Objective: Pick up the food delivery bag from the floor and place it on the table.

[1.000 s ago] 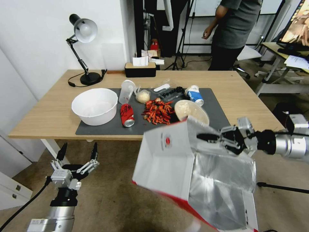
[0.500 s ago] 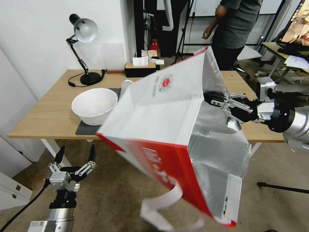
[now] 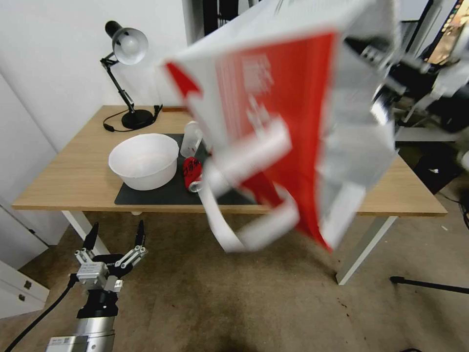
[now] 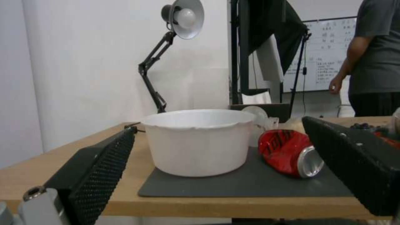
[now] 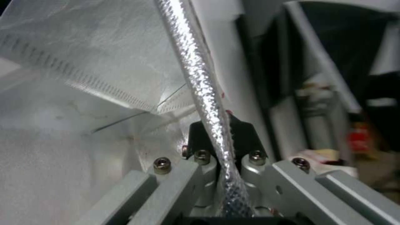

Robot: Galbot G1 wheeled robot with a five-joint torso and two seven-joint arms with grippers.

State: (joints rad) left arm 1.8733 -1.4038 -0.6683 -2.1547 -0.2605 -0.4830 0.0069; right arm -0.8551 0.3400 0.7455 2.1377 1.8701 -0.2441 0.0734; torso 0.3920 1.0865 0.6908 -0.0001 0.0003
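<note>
Two grippers at work here, one busy and one idle. Right gripper (image 5: 218,137) clamped tight on the foil-lined rim of the food delivery bag (image 3: 288,122), black fingertips (image 5: 242,134) pinching the woven silver edge from both sides with no gap visible between them. Bag held high in the air, tilted hard, red side panel facing the head camera, silver lining exposed on the side nearest that gripper. White strap handles (image 3: 244,205) dangling in loops below the gripper's grip, hanging in front of the table's near edge. Bag well off the floor (image 3: 234,303), above and in front of the table (image 3: 58,186), touching neither. Right gripper (image 3: 386,63) itself mostly blurred in the head view, up beside the bag's open mouth.

Left gripper (image 3: 115,244) low, below the table's front edge and over the floor, fingers spread wide in a V, holding nothing and touching nothing. Straight ahead of it, past its black ribbed pads (image 4: 104,168): a white bowl (image 4: 198,140) on the dark grey mat (image 4: 250,184), and a dented red soda can (image 4: 289,153) lying on its side just beside the bowl. Farther beyond the bowl, a black desk lamp (image 4: 167,53) standing at the back of the table. Clear plastic cup (image 3: 191,139) behind the can, partly hidden by the bag.
</note>
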